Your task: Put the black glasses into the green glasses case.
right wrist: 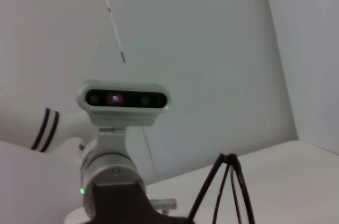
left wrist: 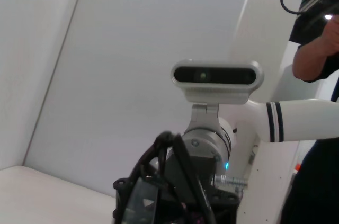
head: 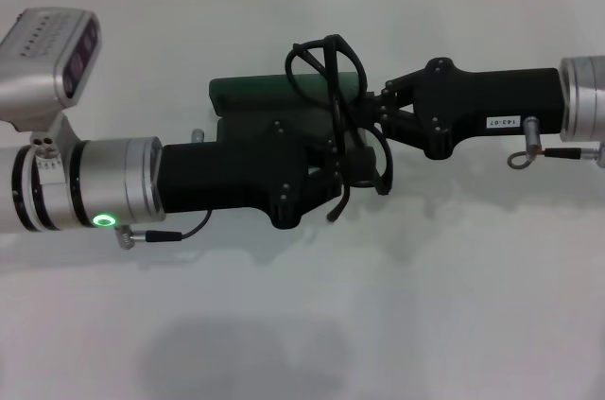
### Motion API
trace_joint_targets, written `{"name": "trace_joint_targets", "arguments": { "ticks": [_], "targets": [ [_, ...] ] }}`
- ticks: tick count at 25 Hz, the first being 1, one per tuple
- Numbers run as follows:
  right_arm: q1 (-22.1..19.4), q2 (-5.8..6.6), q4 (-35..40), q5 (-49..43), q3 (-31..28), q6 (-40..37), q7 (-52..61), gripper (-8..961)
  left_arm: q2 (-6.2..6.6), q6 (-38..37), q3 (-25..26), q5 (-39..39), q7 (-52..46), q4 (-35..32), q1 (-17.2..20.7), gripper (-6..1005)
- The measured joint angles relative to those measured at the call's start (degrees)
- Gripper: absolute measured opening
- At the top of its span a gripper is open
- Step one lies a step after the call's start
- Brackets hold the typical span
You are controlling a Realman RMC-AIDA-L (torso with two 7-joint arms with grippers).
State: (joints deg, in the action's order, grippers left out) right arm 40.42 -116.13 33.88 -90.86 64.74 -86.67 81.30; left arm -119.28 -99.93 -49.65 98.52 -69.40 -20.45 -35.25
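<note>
The black glasses (head: 333,69) hang in the air between my two grippers, one rim loop standing up and the temple arms curving down toward the near side. My right gripper (head: 371,109) comes in from the right, and its fingers close together on the frame. From the left, my left gripper (head: 348,162) reaches the same spot, its body lying over the green glasses case (head: 248,93), of which only the far strip shows. The glasses (left wrist: 169,166) also show close up in the left wrist view. In the right wrist view the thin temple arms (right wrist: 229,159) stick up.
A white table (head: 397,305) spreads all around. Each wrist view shows the other arm's wrist camera (left wrist: 217,75) (right wrist: 126,99) facing it. A person's arm holding a camera (left wrist: 318,49) is at the far edge of the left wrist view.
</note>
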Motion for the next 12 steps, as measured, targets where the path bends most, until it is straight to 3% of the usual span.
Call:
{"name": "trace_joint_targets", "arguments": {
  "ticks": [12],
  "targets": [
    [0.08, 0.03, 0.13, 1.91, 1.54, -2.44, 0.00, 94, -0.18, 0.63, -0.54, 0.02, 0.00, -0.03, -0.26, 23]
  ]
}}
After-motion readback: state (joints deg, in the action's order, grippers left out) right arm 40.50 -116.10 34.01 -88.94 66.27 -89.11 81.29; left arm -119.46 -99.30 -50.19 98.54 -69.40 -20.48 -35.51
